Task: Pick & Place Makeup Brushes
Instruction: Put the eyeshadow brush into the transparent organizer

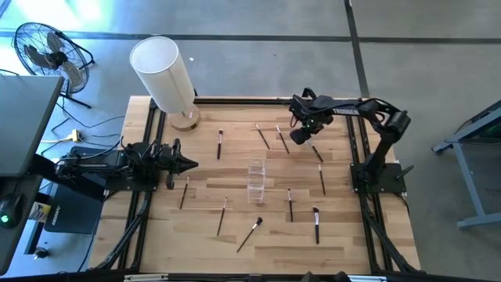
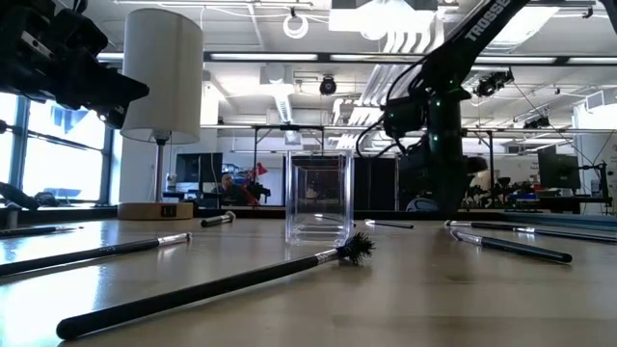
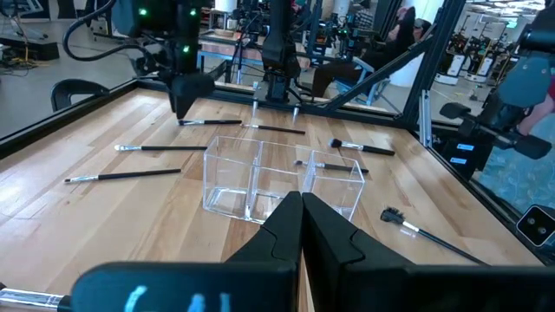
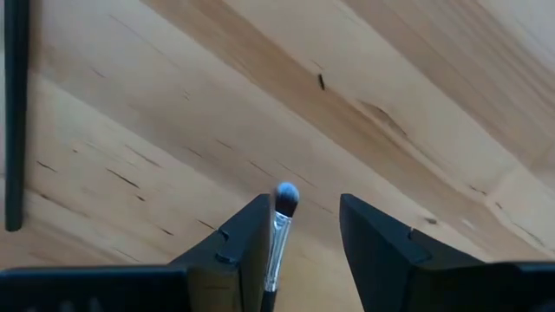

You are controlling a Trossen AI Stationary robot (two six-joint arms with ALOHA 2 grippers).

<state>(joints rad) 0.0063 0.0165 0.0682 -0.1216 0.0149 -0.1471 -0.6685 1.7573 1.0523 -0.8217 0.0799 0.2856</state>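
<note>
Brush [image 4: 279,227] between parted right jaws

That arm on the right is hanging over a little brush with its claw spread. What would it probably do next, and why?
Probably close its fingers on the brush. In the wrist view the right gripper is open with the small brush lying between its fingers, close against one of them, so it looks lined up to grasp. The clear container at mid-table appears empty. The left gripper waits shut at the left side.

About ten thin dark-handled makeup brushes [image 1: 249,233] lie flat, scattered apart across the wooden table [image 1: 196,235].
</note>
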